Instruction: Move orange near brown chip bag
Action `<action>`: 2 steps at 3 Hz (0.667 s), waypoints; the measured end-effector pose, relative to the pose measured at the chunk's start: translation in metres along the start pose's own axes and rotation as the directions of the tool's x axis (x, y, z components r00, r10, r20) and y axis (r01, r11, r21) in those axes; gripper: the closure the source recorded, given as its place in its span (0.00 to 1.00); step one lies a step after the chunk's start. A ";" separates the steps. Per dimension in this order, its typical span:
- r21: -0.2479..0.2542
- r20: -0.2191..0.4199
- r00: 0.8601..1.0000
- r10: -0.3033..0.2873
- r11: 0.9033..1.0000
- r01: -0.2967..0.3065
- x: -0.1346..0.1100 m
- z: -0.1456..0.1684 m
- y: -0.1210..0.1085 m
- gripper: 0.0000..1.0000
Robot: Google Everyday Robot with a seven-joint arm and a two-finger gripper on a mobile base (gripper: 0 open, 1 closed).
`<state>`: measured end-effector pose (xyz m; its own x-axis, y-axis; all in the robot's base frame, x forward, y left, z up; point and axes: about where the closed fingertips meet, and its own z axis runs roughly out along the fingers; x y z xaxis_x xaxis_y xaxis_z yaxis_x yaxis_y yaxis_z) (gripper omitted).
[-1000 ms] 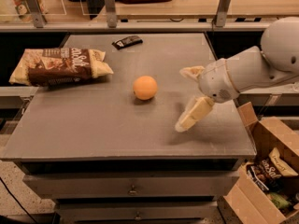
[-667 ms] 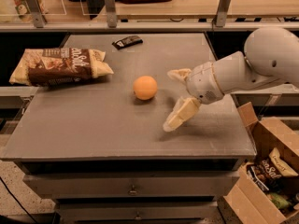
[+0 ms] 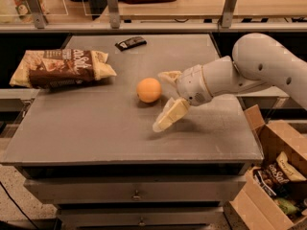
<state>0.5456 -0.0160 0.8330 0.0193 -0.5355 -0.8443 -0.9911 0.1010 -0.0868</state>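
Observation:
The orange (image 3: 148, 90) sits near the middle of the grey table (image 3: 96, 133). The brown chip bag (image 3: 62, 67) lies at the table's back left, well apart from the orange. My gripper (image 3: 164, 99) is just right of the orange, low over the table, with its fingers spread open. One finger (image 3: 169, 75) reaches behind the orange's right side and the other finger (image 3: 170, 116) points to the front left. The orange is beside the gap, not held.
A small flat black wrapped bar (image 3: 130, 43) lies at the back of the table. A cardboard box (image 3: 276, 176) with snack bags stands on the floor to the right. A shelf with posts runs behind the table.
My gripper and arm have moved left across the table toward the orange. The orange and the chip bag have not moved.

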 end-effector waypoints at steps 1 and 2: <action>0.003 0.030 0.999 0.009 1.000 -0.010 -0.010 0.009 -0.006 0.00; 0.003 0.054 0.998 0.023 1.000 -0.023 -0.015 0.017 -0.012 0.16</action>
<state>0.5595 0.0055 0.8376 0.0034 -0.4874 -0.8732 -0.9909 0.1161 -0.0687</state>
